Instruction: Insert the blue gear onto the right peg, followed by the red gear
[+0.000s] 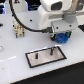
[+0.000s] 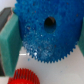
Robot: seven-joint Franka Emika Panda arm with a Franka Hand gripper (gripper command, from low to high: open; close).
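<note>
- the plate (image 1: 46, 56) with two dark pegs lies near the front edge of the white worktop.
- the right peg (image 1: 51, 50) stands in front of and to the left of the blue gear (image 2: 49, 31); the arm should centre the hub hole over it, then lower straight.
- the gripper (image 1: 61, 37) clamps the wide, toothed blue gear.
- the small red gear (image 2: 23, 76) waits on the worktop.

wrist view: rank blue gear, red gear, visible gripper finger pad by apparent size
1. blue gear, fills most of the frame, held close to the camera.
2. gripper finger pad, cropped by the frame edge.
3. red gear, partly cut off and farther away, so its rank is unsure.
</note>
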